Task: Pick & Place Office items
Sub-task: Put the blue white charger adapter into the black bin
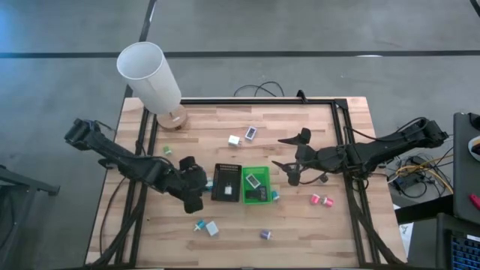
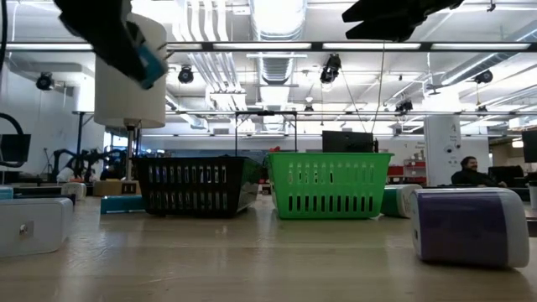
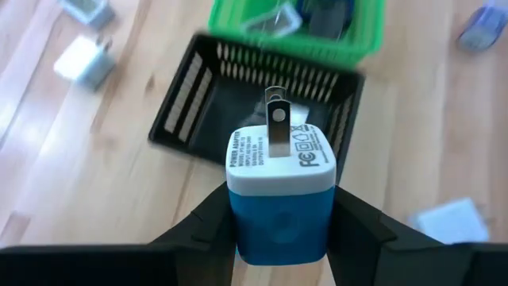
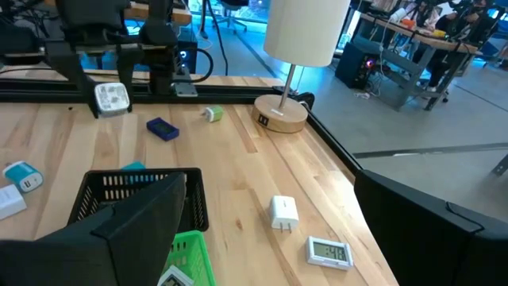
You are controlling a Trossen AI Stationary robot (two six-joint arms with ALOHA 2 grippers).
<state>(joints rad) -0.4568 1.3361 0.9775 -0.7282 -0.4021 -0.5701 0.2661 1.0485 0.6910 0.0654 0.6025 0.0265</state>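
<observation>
My left gripper [image 1: 193, 199] hangs above the table just left of the black tray [image 1: 226, 182], shut on a blue charger plug [image 3: 279, 199] with a white pronged face. The same plug [image 4: 111, 97] shows raised in the right wrist view, and in the low view it is up high [image 2: 151, 63]. The green tray [image 1: 255, 184] stands against the black tray's right side and has small items inside. My right gripper [image 1: 292, 156] waits open above the table, right of the green tray, and holds nothing. My left gripper pinches the plug's blue body by two opposite sides [image 3: 238, 230] between its two fingers [image 3: 208, 226]. The fingers slant downward from the table's left. The plug is lifted clear of the table, its white face and metal prongs [image 3: 276, 127] pointing away from the gripper.
A tall white lamp [image 1: 150, 75] stands at the far left corner. Loose items lie around: two pink [image 1: 321, 199], one purple [image 1: 265, 235], a teal and a white one [image 1: 207, 226], and white ones [image 1: 235, 139] farther back. A dark frame rail [image 1: 345, 135] borders the table.
</observation>
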